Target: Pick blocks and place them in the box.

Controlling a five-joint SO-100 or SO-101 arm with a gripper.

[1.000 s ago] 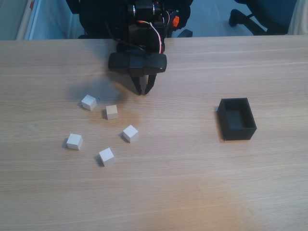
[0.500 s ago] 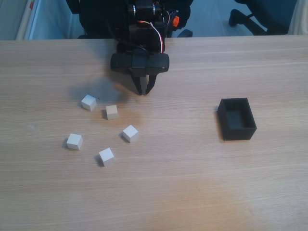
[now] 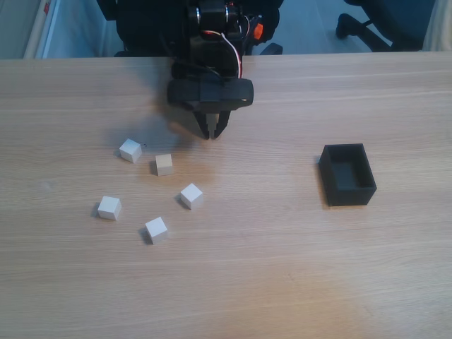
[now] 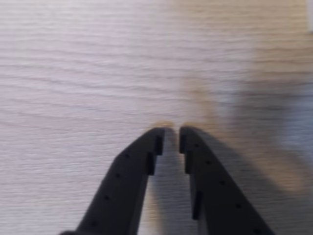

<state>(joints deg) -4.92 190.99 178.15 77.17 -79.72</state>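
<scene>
In the fixed view, several small cream blocks lie scattered on the wooden table's left half, among them one (image 3: 131, 150), a tanner one (image 3: 164, 164) and one (image 3: 191, 195). The black open-topped box (image 3: 351, 196) stands at the right and looks empty. My black gripper (image 3: 212, 134) points down at the table's far middle, up and to the right of the nearest block, holding nothing. The wrist view shows the gripper (image 4: 171, 133) over bare wood, its jaws nearly touching with a thin slit between them.
The arm's black base and wires (image 3: 212, 28) stand at the table's far edge. A dark office chair base (image 3: 374, 21) sits on the floor behind the table. Bare wood stretches between the blocks and the box.
The gripper head has shifted slightly to the right, and its fingers have drawn closer together. Blocks and box have not moved.
</scene>
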